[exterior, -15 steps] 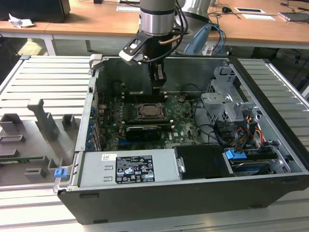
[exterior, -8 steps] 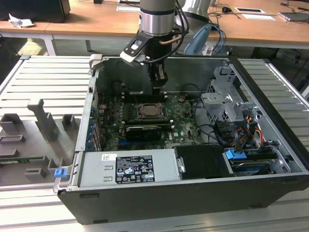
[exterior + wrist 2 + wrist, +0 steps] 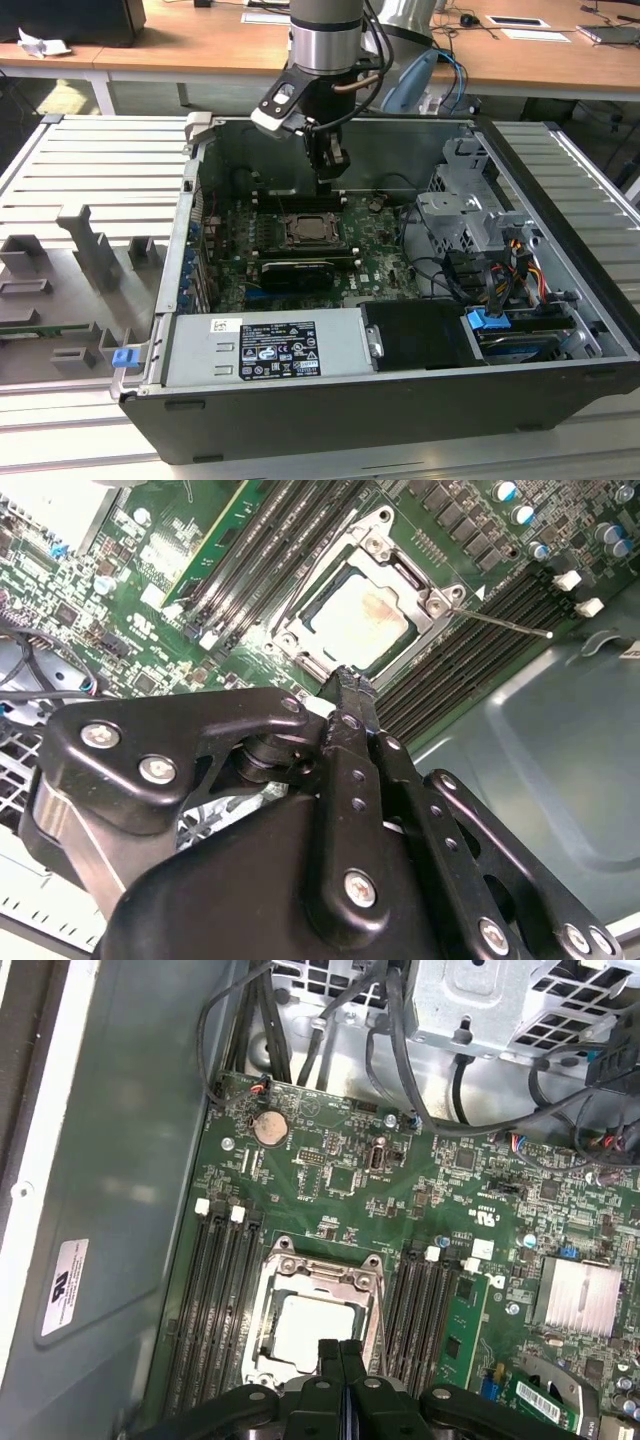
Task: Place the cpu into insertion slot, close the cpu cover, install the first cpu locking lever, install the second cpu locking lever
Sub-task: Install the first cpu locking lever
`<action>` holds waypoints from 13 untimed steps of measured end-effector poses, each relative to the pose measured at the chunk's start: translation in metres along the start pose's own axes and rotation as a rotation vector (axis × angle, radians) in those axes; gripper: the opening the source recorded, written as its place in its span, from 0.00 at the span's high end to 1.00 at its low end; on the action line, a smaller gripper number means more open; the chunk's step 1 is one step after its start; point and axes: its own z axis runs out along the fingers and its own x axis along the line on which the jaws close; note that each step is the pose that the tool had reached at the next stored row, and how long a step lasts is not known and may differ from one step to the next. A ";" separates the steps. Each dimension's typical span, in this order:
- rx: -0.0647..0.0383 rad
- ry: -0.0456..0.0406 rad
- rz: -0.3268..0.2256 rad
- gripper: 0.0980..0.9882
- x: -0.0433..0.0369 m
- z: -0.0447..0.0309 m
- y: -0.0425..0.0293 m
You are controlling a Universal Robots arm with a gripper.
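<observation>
Gripper [image 3: 340,1350] fingers pressed together, nothing clamped. In both wrist views we see the tips close over the cpu cover [image 3: 322,1272]; can't tell if they touch it. Cpu [image 3: 305,1328] is a flat square with a silver-grey top, seated in the insertion slot [image 3: 296,232], mid-frame in the exterior view. The silver frame lies flat around it. Around that: green board [image 3: 340,1175], open black computer case [image 3: 400,400], ribbed grey table [image 3: 90,170], wooden desks [image 3: 200,40] along the frame's top.

Vertical arm [image 3: 325,45], jaws together.
</observation>
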 end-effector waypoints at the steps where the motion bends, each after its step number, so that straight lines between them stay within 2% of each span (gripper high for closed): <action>1: 0.000 0.0002 -0.004 0.99 0.0000 0.0000 0.0000; 13: -0.002 0.0015 -0.037 0.99 0.0000 0.0000 0.0000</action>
